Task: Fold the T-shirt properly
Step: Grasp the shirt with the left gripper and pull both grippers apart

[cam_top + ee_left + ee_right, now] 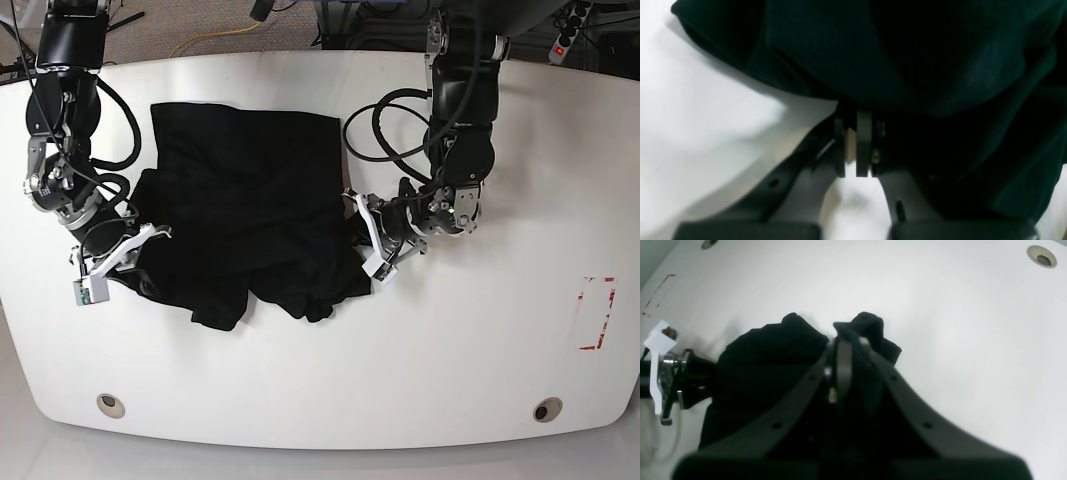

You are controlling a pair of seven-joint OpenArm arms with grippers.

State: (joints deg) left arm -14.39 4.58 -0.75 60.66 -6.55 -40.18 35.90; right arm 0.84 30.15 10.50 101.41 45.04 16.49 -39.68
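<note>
T-shirt (250,200) lies crumpled; both end effectors, left (858,115) and right (843,340), apparently pinch its fabric.

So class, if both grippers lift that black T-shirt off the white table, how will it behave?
The T-shirt looks floppy: it already lies bunched and creased, so it would probably sag between the left gripper and right gripper. It seems light, and its loose folds may slide apart.

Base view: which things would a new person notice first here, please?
First, the black T-shirt, lying crumpled in the middle of the white table. Next, the two dark arms at its sides: the right gripper is shut on its edge at the view's left, and the left gripper is shut at its opposite edge.
</note>
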